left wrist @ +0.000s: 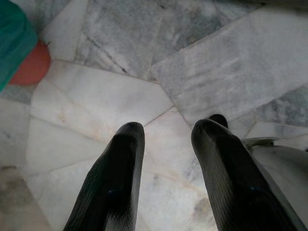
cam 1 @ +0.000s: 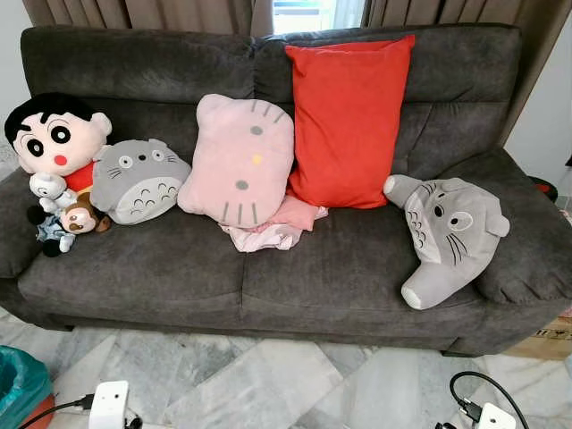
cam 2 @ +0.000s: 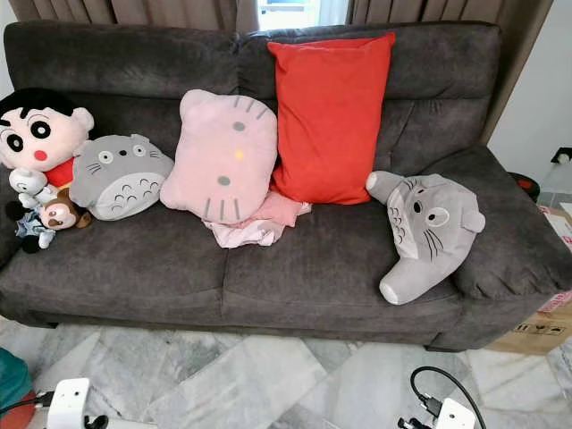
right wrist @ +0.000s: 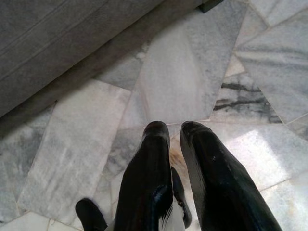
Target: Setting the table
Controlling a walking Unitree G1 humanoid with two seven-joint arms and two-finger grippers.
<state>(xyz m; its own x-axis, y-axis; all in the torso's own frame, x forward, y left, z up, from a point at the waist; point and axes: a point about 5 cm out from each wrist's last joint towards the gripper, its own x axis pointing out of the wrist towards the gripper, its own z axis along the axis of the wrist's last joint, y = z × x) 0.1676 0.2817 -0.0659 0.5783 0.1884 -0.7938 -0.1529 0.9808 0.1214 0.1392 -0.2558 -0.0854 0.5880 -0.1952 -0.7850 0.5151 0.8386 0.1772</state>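
Facing a grey sofa [cam 1: 268, 259], the robot is not looking at any table, dishes or cutlery, so the task's things are lying somewhere outside these pictures. Judging from this, it is at the searching or walking step; the next move is probably calling for a turn away from the sofa to find the surface to be set.

Both arms are hanging idle over the marble floor [left wrist: 120, 96]. The left pincer [left wrist: 166, 132] is standing with fingers apart, gripping nothing. The right pincer [right wrist: 174, 130] is showing only a narrow gap, also gripping nothing.

Counting along the sofa: one red pillow [cam 1: 349, 121], one pink cat cushion [cam 1: 239, 161], two grey Totoro plushes [cam 1: 138, 179] [cam 1: 447, 234], one boy doll [cam 1: 52, 136], and pink cloth [cam 1: 277, 228].
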